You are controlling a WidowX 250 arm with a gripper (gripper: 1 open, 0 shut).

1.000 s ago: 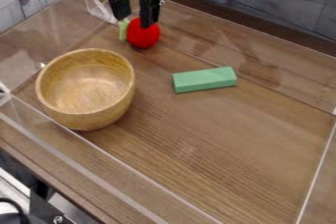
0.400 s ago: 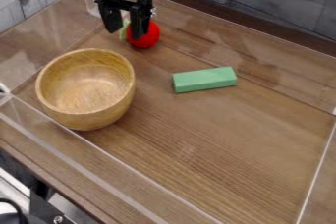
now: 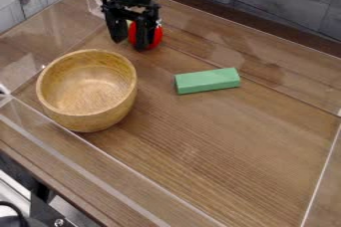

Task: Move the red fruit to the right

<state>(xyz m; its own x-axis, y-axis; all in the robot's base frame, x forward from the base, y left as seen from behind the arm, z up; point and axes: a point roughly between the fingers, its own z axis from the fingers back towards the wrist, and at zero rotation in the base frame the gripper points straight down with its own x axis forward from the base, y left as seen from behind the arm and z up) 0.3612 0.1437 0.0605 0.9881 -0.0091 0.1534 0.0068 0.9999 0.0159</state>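
The red fruit lies at the far left of the wooden tabletop, small and round. My black gripper is lowered right at it. The fingers stand apart with a gap between them, and one finger covers the fruit's middle. The fruit shows on both sides of that finger. I cannot tell whether the fingers touch it. The fruit rests on the table, not lifted.
A wooden bowl stands at the front left. A flat green block lies mid-table, to the right and nearer than the fruit. Low clear walls ring the wooden surface.
The gripper dropped from above the fruit, shifted left, then came back right against it. The fruit has stayed almost in place.
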